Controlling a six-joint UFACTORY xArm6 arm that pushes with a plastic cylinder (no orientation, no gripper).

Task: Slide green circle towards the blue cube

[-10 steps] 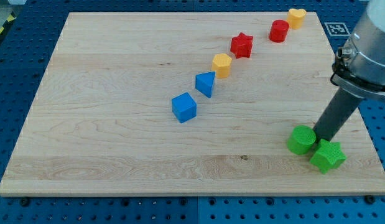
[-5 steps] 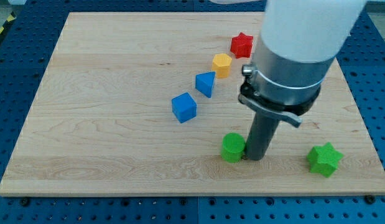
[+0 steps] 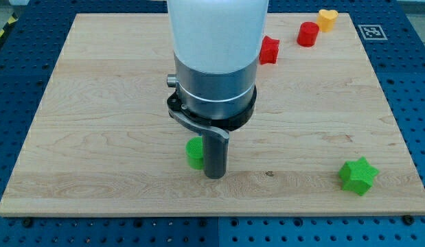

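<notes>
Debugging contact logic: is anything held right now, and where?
Nothing is held; there is no hand. My tip presses the green circle from the view's right.

Left half of desk: open wood, nothing stands there.
Centre: my tip touches the right side of the green circle; the arm body hides the desk above them.
Lower right: green star stands alone.
Top right: 3 blocks: red star, red cylinder, yellow heart.
</notes>
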